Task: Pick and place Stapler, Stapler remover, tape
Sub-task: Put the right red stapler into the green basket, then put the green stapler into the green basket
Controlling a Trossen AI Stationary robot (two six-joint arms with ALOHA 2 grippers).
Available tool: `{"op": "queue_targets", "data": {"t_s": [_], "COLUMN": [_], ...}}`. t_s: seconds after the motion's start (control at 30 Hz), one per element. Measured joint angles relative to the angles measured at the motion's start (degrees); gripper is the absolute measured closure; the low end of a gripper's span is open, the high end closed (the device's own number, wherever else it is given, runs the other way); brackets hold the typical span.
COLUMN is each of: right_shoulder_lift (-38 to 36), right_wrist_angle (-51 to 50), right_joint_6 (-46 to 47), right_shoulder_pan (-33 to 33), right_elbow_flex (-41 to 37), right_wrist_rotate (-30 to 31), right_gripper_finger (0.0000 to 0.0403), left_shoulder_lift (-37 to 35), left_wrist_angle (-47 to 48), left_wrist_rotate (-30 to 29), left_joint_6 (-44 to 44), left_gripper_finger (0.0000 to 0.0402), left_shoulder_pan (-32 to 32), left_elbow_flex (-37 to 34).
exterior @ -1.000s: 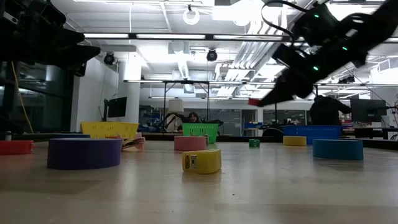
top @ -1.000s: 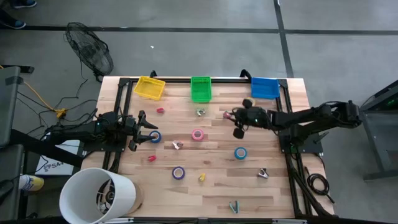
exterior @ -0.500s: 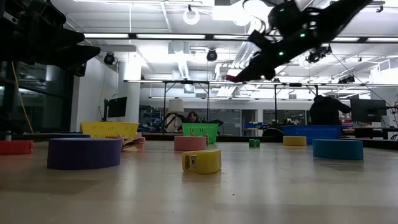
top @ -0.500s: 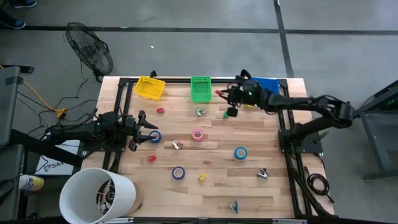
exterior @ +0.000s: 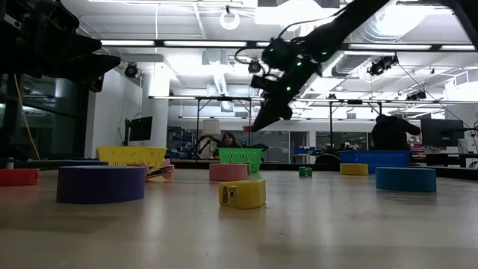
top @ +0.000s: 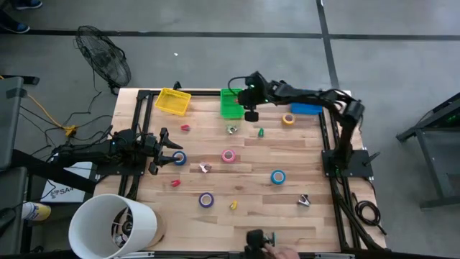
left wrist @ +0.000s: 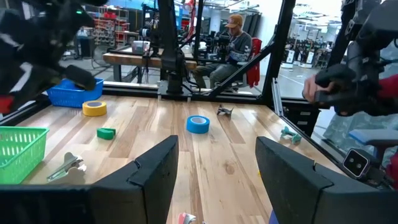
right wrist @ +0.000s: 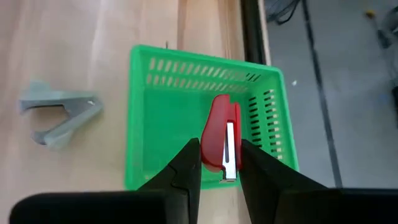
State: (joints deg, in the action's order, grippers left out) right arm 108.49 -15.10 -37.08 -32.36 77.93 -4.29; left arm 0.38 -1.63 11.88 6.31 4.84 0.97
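Left gripper [top: 170, 151]: my left fingers stand spread and empty, high over the left side of the table, with the blue tape roll [top: 179, 158] well below their tips.
Yellow basket [top: 172, 101]: on the far edge, left of the green one; I cannot tell what is in it.
Green basket [right wrist: 205, 118]: on the far edge at the middle; the mesh floor under my right fingers looks bare.
Right gripper [right wrist: 219, 163]: my right fingers pinch a small red stapler [right wrist: 219, 140] and hang above the green basket.
Stapler, handling: I judge it light, stiff and hard-shelled, with a smooth plastic body that could slip. My hold is across its narrow sides, which suits it; a short drop into the mesh should do it no harm.
Staple remover [right wrist: 59, 112]: grey, on the boards just beside the green basket, jaws agape; best taken across its flat wings, I think.
Blue basket [top: 307, 107]: at the far right corner, a yellow tape roll [top: 288, 119] near it.
Surface: pale wooden planks, flat and dry; pink, blue and purple rolls lie scattered and well apart.
Room: an open workshop with benches and ceiling lights; a seated person shows beyond the table.
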Motion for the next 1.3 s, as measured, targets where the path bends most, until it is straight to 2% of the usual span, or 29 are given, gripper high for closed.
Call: {"op": "queue_targets", "data": {"t_s": [0.17, 0.33, 0.63, 1.13, 1.2, 1.3], "right_shoulder_lift": [6.54, 10.29, 11.31, 11.29, 11.23, 9.48], "right_wrist_angle": [-8.37, -11.50, -11.14, -9.44, -9.92, -13.55], "right_joint_6": [-2.37, -2.41, -1.63, 0.65, 0.83, 0.81], "right_shoulder_pan": [-0.04, 0.18, 0.20, 0.24, 0.26, 0.29], "right_elbow_flex": [9.40, 13.98, 11.83, 11.87, 11.87, 11.87], "right_wrist_rotate": [-0.24, -2.73, -2.92, -2.22, -0.41, 5.41], "right_gripper_finger": [0.0323, 0.0323, 0.0319, 0.0249, 0.0242, 0.0234], "left_shoulder_lift": [-0.02, -0.02, 0.00, -0.02, -0.01, -0.02], "left_wrist_angle": [0.01, 0.02, 0.02, 0.02, 0.02, 0.02], "left_wrist_rotate": [-0.04, -0.09, -0.13, -0.13, -0.13, -0.13], "left_joint_6": [0.00, 0.00, 0.00, 0.00, 0.00, 0.00], "left_gripper_finger": [0.0190, 0.0190, 0.0190, 0.0190, 0.0190, 0.0190], "left_shoulder_pan": [0.01, 0.00, 0.00, 0.00, 0.00, 0.02], "left_elbow_flex": [-0.01, 0.00, -0.02, -0.02, 0.00, -0.01]}}
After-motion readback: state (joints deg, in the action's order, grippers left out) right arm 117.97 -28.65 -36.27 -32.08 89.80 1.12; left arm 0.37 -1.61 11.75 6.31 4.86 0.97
